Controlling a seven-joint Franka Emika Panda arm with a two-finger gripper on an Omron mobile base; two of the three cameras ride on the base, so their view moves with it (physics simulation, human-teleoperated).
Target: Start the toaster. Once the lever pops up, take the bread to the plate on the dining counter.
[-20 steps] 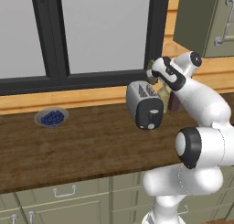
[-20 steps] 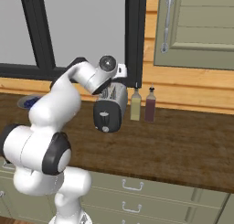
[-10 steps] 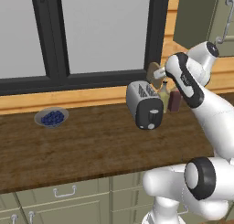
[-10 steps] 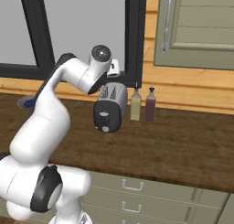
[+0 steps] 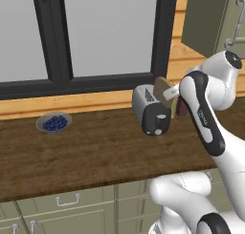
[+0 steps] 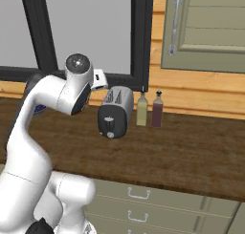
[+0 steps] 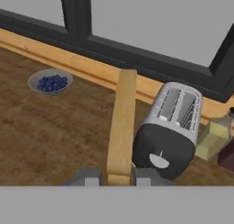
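My gripper (image 7: 118,178) is shut on the bread (image 7: 121,127), a brown slice seen edge-on that stands up between the two fingertips. In the left base view the bread (image 5: 162,89) hangs just above and right of the toaster (image 5: 150,109), clear of its slots. The silver-white toaster (image 7: 171,129) sits on the dark wood top with both slots empty and its black knob panel facing me; it also appears in the right base view (image 6: 115,111). The plate and the dining counter are out of view.
A grey dish of blue berries (image 5: 54,122) sits at the left near the window sill. Two bottles (image 6: 142,110) (image 6: 157,109) stand right beside the toaster. An upper cabinet (image 6: 206,27) hangs at the right. My own forearm (image 5: 201,113) crosses in front of the bottles.
The arm has drawn back a little from the toaster. The bread stays in the grip near the toaster's top. Toaster and dish have not moved.
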